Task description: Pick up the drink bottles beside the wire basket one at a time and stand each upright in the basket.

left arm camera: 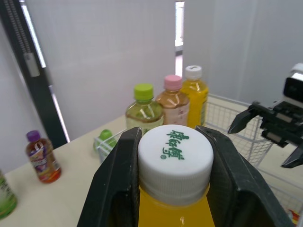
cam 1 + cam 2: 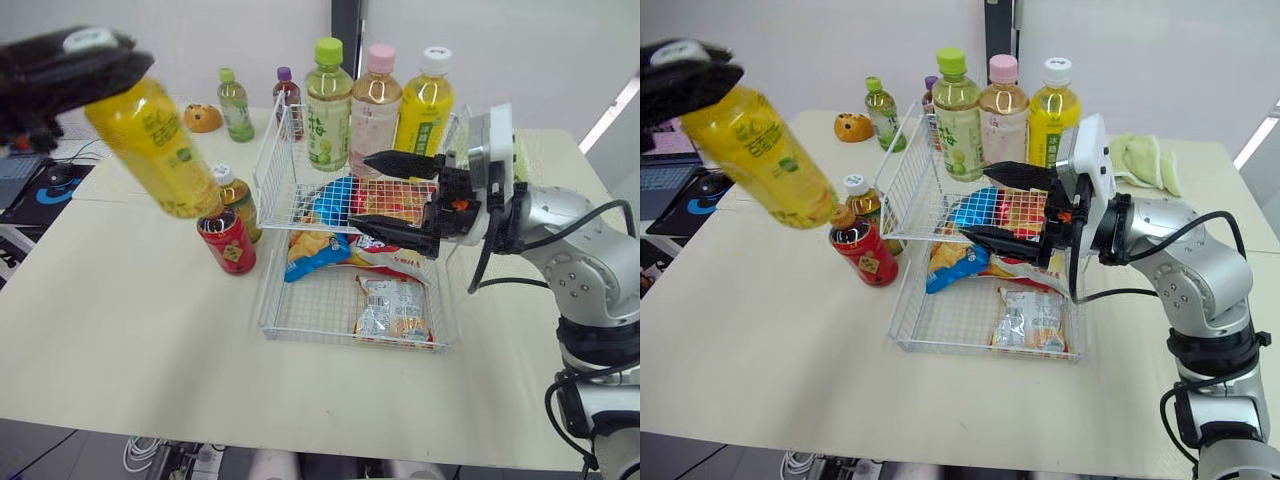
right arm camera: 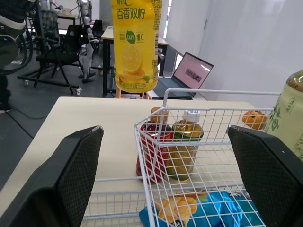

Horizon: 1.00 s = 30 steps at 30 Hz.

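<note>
The yellow bottle (image 2: 155, 150) hangs tilted in the air left of the basket (image 2: 268, 300), with the left gripper's (image 1: 171, 136) fingers clamped on its cap. To finish well, carry it over the rim, bring it upright, and lower it beside the three bottles (image 2: 375, 105) standing at the far end. The right gripper (image 2: 362, 190) hovers over the basket, fingers spread and holding nothing. A red bottle (image 2: 228, 240) and a white-capped bottle (image 2: 238, 195) stand just beside the basket on the counter (image 2: 130, 340). Two small bottles (image 2: 236, 105) stand farther back.

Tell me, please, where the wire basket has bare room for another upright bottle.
Bare mesh: wire basket's front-left corner, bordered by the chip bag and snack packet. Crowded: three bottles along the back, right tool over the middle.
</note>
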Each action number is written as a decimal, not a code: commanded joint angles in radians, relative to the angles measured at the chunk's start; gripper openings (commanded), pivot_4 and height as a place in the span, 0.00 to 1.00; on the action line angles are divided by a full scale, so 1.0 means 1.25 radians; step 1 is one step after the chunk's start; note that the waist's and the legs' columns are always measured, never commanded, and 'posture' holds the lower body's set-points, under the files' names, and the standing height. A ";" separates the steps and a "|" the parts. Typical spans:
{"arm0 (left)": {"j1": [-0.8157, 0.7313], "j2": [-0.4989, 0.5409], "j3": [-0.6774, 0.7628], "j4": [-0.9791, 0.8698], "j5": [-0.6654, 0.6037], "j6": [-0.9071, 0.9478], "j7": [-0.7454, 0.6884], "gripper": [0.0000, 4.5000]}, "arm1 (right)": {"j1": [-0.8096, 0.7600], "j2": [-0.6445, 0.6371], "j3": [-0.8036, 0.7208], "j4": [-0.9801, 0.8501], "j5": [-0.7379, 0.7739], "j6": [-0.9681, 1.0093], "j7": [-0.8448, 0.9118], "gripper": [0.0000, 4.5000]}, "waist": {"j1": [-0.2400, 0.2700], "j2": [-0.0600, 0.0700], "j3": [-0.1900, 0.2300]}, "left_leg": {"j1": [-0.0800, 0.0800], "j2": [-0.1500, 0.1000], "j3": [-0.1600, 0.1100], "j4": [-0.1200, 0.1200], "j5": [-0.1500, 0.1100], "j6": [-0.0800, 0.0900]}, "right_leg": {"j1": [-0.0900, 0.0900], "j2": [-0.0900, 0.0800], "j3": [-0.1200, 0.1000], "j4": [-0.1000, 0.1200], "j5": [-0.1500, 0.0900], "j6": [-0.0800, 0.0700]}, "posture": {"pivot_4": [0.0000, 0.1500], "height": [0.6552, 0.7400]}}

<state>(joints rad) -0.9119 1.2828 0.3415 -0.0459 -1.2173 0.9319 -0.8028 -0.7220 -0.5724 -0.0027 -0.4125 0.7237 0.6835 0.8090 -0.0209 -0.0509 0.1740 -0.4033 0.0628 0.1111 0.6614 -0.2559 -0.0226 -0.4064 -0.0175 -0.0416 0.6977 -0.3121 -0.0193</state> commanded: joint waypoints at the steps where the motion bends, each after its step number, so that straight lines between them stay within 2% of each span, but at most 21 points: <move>1: -0.179 -0.045 -0.073 0.065 0.034 -0.003 -0.062 0.30 | 0.007 -0.019 -0.043 -0.046 0.000 -0.004 -0.031 1.00 | 0.004 0.000 0.000 | 0.000 0.000 0.000 0.000 0.000 0.000 | 0.000 0.000 0.000 0.000 0.000 0.000 | 1.00 1.00; 6: -0.305 -0.158 -0.161 0.120 0.113 -0.007 -0.150 0.30 | 0.031 -0.043 -0.069 -0.079 0.003 0.008 -0.076 1.00 | 0.008 0.001 0.001 | 0.000 0.000 0.000 0.000 0.000 0.000 | 0.000 0.000 0.001 0.000 -0.001 0.001 | 1.00 1.00; 9: -0.359 -0.271 -0.199 0.162 0.160 -0.040 -0.179 0.30 | 0.061 -0.063 -0.100 -0.123 0.015 0.029 -0.116 1.00 | 0.011 0.001 0.001 | 0.000 0.000 0.000 0.001 0.000 0.000 | -0.001 0.000 0.001 0.001 -0.001 0.001 | 1.00 1.00; 15: -0.385 -0.462 -0.258 0.223 0.285 -0.151 -0.228 0.30 | 0.130 -0.089 -0.157 -0.220 0.050 0.083 -0.195 1.00 | 0.013 0.002 0.001 | -0.001 0.000 0.001 0.001 0.000 0.000 | -0.001 0.000 0.002 0.000 -0.001 0.001 | 1.00 1.00; 25: -0.406 -0.657 -0.336 0.389 0.498 -0.364 -0.306 0.30 | 0.229 -0.124 -0.251 -0.362 0.142 0.165 -0.352 1.00 | 0.012 0.003 0.002 | -0.001 -0.001 0.001 0.001 0.000 0.000 | -0.001 0.000 0.002 0.001 -0.001 0.001 | 1.00 1.00; 30: -0.415 -0.737 -0.340 0.454 0.549 -0.426 -0.326 0.30 | 0.267 -0.145 -0.286 -0.399 0.188 0.182 -0.414 1.00 | 0.014 0.003 0.002 | -0.002 -0.001 0.001 0.001 0.000 0.000 | -0.001 0.000 0.002 0.000 -0.001 0.001 | 1.00 1.00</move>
<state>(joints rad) -1.3780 0.3753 -0.1076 0.5419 -0.5294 0.4431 -1.1953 -0.3895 -0.7399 -0.3227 -0.8704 0.9310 0.9125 0.3193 -0.0037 -0.0467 0.1764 -0.4060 0.0616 0.1116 0.6629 -0.2556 -0.0228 -0.4081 -0.0173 -0.0393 0.6978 -0.3129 -0.0181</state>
